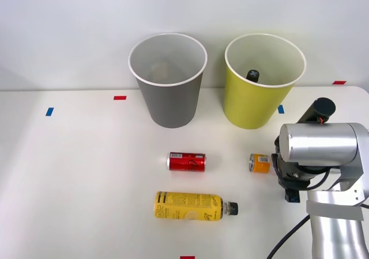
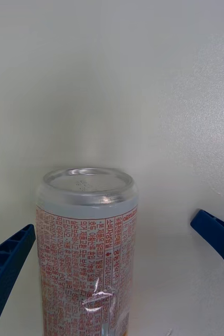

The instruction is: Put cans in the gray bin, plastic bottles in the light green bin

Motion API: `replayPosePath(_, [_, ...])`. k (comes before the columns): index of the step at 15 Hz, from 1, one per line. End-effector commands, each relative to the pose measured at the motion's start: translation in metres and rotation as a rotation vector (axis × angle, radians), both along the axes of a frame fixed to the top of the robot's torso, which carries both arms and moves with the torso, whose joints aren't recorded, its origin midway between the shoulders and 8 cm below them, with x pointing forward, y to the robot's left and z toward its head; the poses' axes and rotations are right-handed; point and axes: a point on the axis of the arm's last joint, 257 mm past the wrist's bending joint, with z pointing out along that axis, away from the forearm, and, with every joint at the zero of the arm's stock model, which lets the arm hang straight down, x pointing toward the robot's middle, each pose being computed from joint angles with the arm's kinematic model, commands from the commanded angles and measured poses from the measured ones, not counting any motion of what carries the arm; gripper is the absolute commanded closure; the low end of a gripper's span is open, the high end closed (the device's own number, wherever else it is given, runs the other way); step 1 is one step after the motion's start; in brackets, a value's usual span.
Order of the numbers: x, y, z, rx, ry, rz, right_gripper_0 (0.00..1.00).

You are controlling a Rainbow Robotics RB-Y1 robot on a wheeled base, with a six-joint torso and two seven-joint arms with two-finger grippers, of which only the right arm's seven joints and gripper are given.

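A slim can (image 1: 260, 162) with an orange band lies on the white table, partly hidden by my right arm (image 1: 320, 146). In the right wrist view this speckled can (image 2: 88, 247) lies between the blue fingers (image 2: 7, 262) of my right gripper (image 2: 113, 223), which is open, with gaps on both sides. A red can (image 1: 186, 161) lies on its side mid-table. In front of it lies a yellow plastic bottle (image 1: 189, 206), its black cap pointing right. The gray bin (image 1: 168, 92) stands at the back. Beside it the light green bin (image 1: 259, 97) holds a black-capped bottle (image 1: 253, 74).
Small blue (image 1: 49, 111) and red (image 1: 120, 97) tape marks dot the table (image 1: 81, 178). A wall rises right behind the two bins. The table's left half is bare white surface.
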Motion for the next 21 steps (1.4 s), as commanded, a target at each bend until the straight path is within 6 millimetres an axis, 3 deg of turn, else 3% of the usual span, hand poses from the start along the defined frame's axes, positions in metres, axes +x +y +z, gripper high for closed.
replayPosePath(1, [0.003, 0.002, 0.001, -0.065, -0.002, 0.045, 0.95])
replayPosePath(2, [0.003, 0.003, 0.001, -0.073, 0.000, 0.056, 1.00])
replayPosePath(9, [0.004, 0.004, 0.005, -0.170, 0.011, 0.141, 1.00])
replayPosePath(13, [0.004, -0.003, 0.014, -0.320, 0.037, 0.298, 1.00])
replayPosePath(21, [-0.008, 0.009, 0.078, -0.635, -0.034, 0.741, 1.00])
